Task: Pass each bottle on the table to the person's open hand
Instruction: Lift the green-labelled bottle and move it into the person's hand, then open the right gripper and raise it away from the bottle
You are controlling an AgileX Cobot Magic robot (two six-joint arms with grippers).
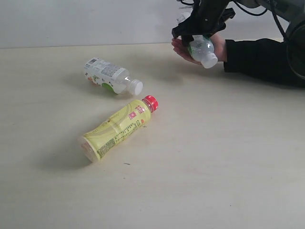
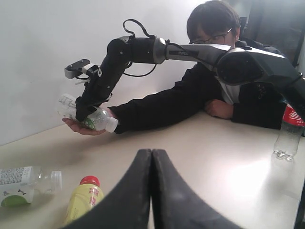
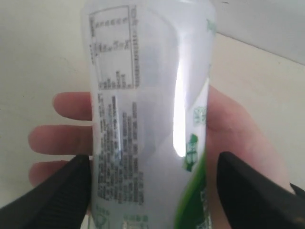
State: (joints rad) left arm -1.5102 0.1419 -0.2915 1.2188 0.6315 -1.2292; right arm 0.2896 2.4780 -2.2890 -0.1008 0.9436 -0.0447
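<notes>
While the left gripper (image 2: 151, 191) hangs pinched together and empty, a clear bottle (image 1: 110, 76) lies left of the table's (image 1: 228, 167) middle, with the yellow bottle (image 1: 118, 129) nearer the front edge. Toward the far right corner, another clear bottle (image 1: 202, 50) rests on the person's open hand (image 1: 183, 51). The right gripper (image 3: 153, 191) flanks it, but I cannot tell whether it grips.

The table (image 1: 214, 162) is pale beige with tiny dark specks. The yellow bottle (image 1: 116, 129) has a red cap. The lying clear bottle (image 1: 110, 76) and the held clear bottle (image 1: 202, 50) have white-green labels and white caps. The sleeve (image 1: 262, 59) is black.
</notes>
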